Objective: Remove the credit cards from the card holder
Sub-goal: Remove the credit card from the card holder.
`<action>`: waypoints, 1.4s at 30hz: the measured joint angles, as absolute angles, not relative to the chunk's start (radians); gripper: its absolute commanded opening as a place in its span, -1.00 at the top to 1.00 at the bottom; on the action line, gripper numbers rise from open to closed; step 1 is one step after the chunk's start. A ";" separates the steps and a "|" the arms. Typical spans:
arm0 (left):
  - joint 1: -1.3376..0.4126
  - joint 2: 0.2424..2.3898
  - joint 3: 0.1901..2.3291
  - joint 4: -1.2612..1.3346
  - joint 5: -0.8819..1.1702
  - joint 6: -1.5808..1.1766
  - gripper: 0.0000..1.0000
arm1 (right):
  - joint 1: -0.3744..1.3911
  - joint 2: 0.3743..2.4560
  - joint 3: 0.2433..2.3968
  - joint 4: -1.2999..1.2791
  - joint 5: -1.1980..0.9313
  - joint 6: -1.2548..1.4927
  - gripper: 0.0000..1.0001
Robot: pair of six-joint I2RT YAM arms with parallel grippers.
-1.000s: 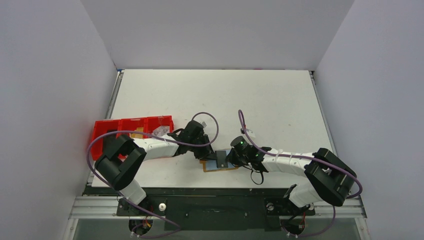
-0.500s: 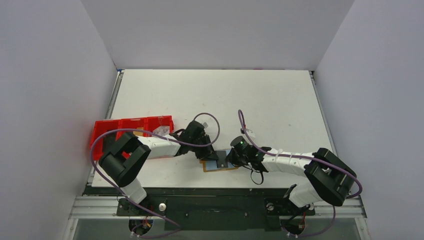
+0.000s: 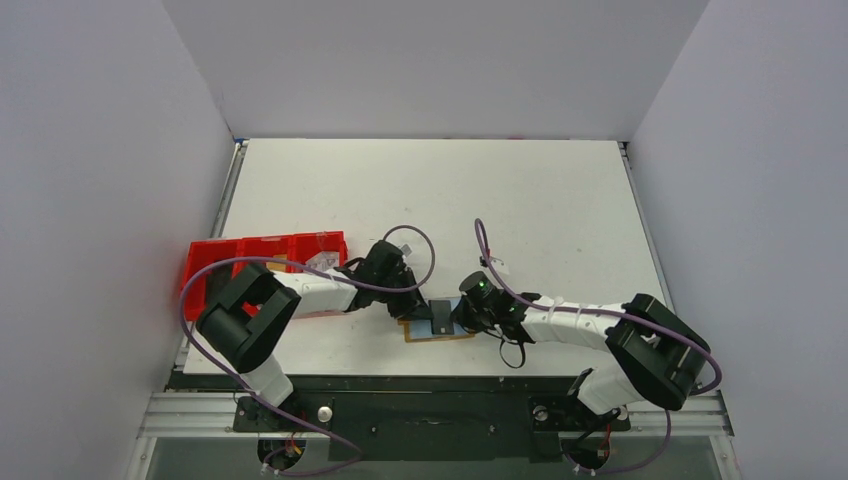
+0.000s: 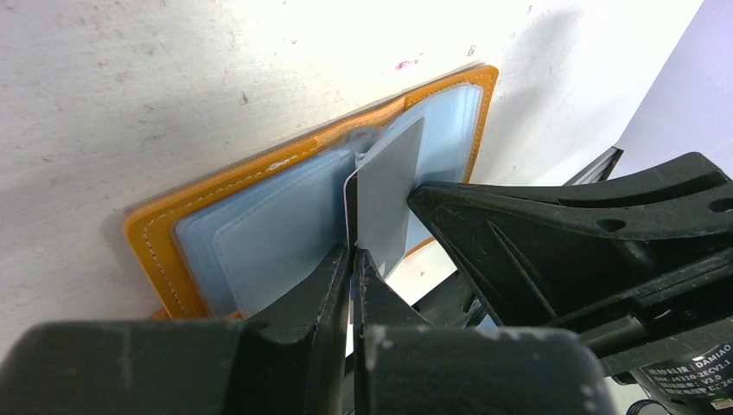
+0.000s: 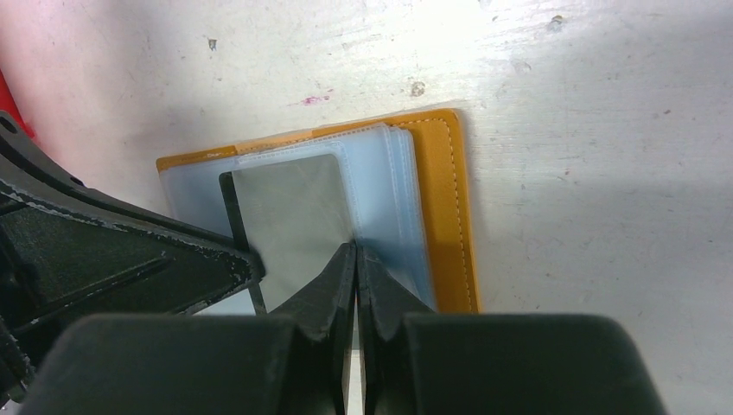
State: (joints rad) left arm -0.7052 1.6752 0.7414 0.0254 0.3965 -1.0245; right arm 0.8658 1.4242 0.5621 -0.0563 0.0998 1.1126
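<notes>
The tan card holder (image 3: 418, 337) lies open on the table's near edge, its clear sleeves fanned out (image 4: 259, 233). A grey credit card (image 4: 391, 194) lies nearly flat on the sleeves; it also shows in the top view (image 3: 441, 317) and in the right wrist view (image 5: 290, 216). My left gripper (image 4: 353, 252) is shut on this card's edge, over the holder (image 3: 420, 308). My right gripper (image 5: 355, 247) is shut on a clear sleeve of the holder (image 5: 445, 207), at its right side (image 3: 456, 318). Other cards are hidden.
A red compartmented tray (image 3: 265, 252) sits at the table's left edge behind my left arm, with small items inside. Both grippers are nearly touching over the holder. The table's front edge runs just below the holder.
Almost nothing: my left arm has shifted slightly, and both grippers, the card and the holder stay where they were.
</notes>
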 measured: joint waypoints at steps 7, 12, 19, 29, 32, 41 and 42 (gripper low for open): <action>-0.679 1.662 0.741 -0.001 0.410 -1.000 1.00 | 0.868 1.456 0.590 -0.054 0.100 1.112 1.00; -0.667 1.662 0.741 -0.019 0.418 -0.982 1.00 | 0.872 1.473 0.610 -0.062 0.102 1.111 1.00; -0.661 1.661 0.741 -0.027 0.424 -0.965 0.98 | 0.878 1.490 0.635 -0.087 0.106 1.101 1.00; -0.648 1.655 0.741 -0.034 0.430 -0.960 1.00 | 0.886 1.509 0.657 -0.099 0.117 1.091 1.00; -0.646 1.653 0.741 -0.034 0.433 -0.960 1.00 | 0.886 1.509 0.657 -0.099 0.117 1.092 1.00; -0.642 1.649 0.739 -0.041 0.434 -0.950 1.00 | 0.887 1.510 0.657 -0.095 0.117 1.093 1.00; -0.640 1.647 0.739 -0.046 0.433 -0.947 1.00 | 0.888 1.513 0.657 -0.091 0.117 1.093 1.00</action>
